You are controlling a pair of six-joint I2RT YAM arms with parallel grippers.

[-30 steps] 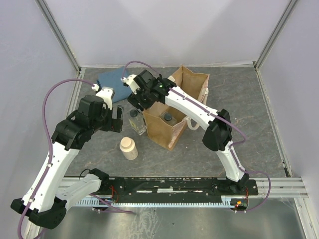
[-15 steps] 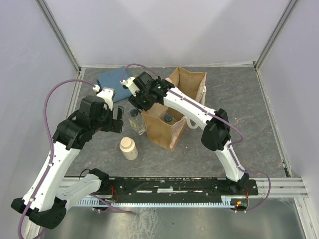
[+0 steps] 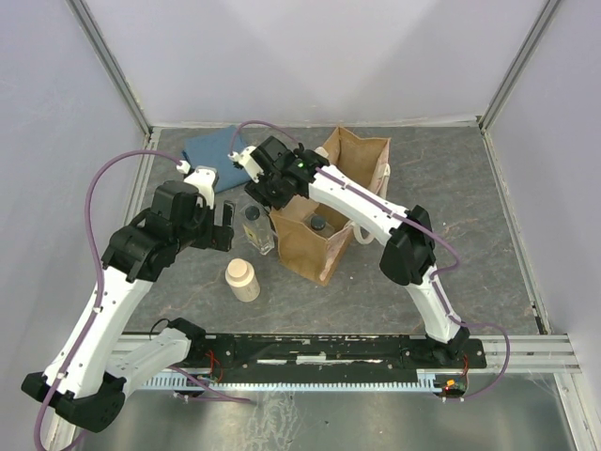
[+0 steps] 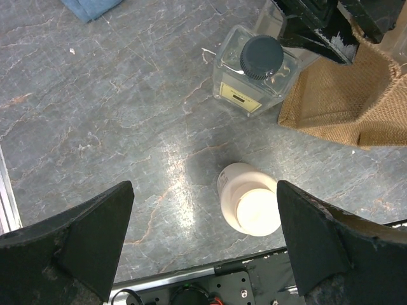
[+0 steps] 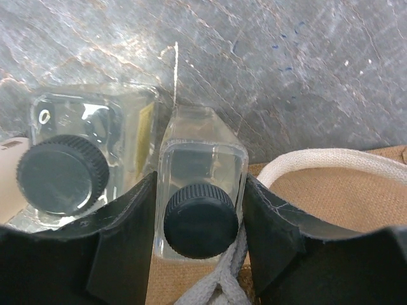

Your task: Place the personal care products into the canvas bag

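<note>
Right gripper (image 5: 201, 190): clenched on the gripped bottle (image 5: 202, 166), one finger against each of two opposite flat sides as far as the wrist view shows.
Gripped bottle: clear and square with a dark cap, upright with its long axis vertical and the cap facing the wrist camera. It sits right at the canvas bag (image 3: 302, 252), at the bag's left rim. Whether it has left the table (image 3: 451, 207) I cannot tell.
Key relation: the bag's open mouth lies just to the right of this bottle and above its base. By my judgement the move needs a lift over the rim, a short shift right, then a release.
In the way: the bag handle (image 5: 318, 162) loops just beside the right finger and could snag. The soft rim might fold inward if the bottle clips it.
Second clear bottle (image 4: 251, 76): upright on the table, touching or nearly touching the gripped bottle on the side away from the bag. It could be nudged during the lift.
Bottle in the bag (image 3: 317, 223): a dark cap shows inside the bag's mouth.
Cream bottle (image 4: 251, 206): upright on the table, near the bag's front left corner and apart from it.
Left gripper (image 4: 205, 185): released, jaws spread wide and holding nothing. It hangs over the table left of the bag and is the nearer arm to the cream bottle.
Blue cloth (image 3: 211, 148): folded, far left of the bag, clear of the path.
</note>
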